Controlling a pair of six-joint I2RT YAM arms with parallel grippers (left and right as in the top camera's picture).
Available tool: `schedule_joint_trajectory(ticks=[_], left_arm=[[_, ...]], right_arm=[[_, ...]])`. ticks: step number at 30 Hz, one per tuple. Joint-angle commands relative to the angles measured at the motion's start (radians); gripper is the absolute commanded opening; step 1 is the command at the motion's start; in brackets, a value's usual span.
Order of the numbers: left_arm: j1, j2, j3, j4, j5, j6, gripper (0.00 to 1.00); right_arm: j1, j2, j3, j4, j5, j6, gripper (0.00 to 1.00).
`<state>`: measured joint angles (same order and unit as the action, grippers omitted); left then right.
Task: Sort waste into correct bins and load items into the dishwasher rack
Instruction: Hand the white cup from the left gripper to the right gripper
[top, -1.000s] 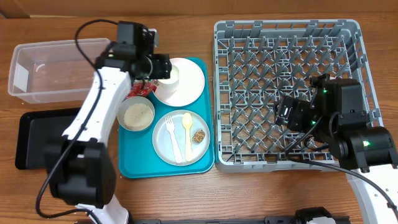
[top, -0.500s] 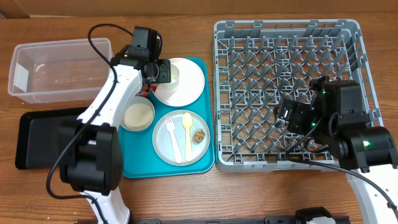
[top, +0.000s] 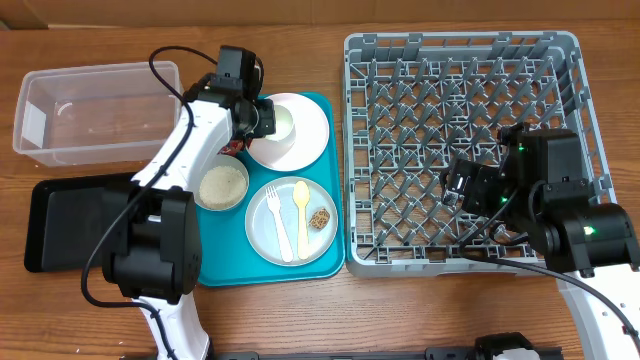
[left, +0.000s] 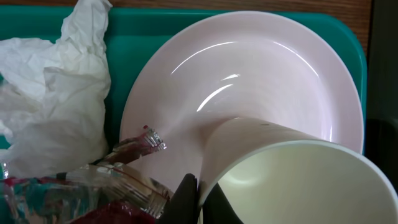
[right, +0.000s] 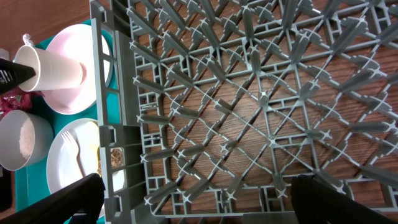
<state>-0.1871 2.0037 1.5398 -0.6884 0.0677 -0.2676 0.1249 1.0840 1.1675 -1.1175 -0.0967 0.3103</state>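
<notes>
Overhead, the grey rack (top: 460, 42) sits right of the teal tray (top: 225, 265), where the white plate (top: 312, 125) carries the cup (top: 280, 120), seemingly upright, mouth up, long axis near vertical. The left end effector (top: 264, 116) is clamped on the cup's rim, and the right end effector (top: 465, 187) hangs wide open over the rack. Loading the cup looks like the step in hand. Next it likely needs a straight lift and a carry right to the rack.

A flat teal tray (top: 222, 268) with a raised rim lies on the brown, wood-grained worktop (top: 300, 322), left of centre.
</notes>
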Motion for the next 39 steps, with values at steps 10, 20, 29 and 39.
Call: schedule_joint_trajectory(ticks=[10, 20, 29, 39], left_arm=[[0.014, -0.162, 0.297, -0.366, 0.282, 0.117, 0.04], [0.138, -0.461, 0.305, -0.436, 0.795, 0.204, 0.04], [0.109, -0.488, 0.305, -0.438, 1.115, 0.206, 0.04], [-0.058, -0.488, 0.305, -0.421, 1.181, 0.224, 0.04]], right_arm=[[0.002, -0.034, 0.026, 0.087, -0.320, -0.117, 0.96], [0.002, -0.063, 0.026, 0.229, -0.875, -0.364, 0.90], [0.002, -0.061, 0.026, 0.501, -1.054, -0.313, 0.86], [0.005, -0.052, 0.026, 0.717, -1.092, -0.231, 0.86]])
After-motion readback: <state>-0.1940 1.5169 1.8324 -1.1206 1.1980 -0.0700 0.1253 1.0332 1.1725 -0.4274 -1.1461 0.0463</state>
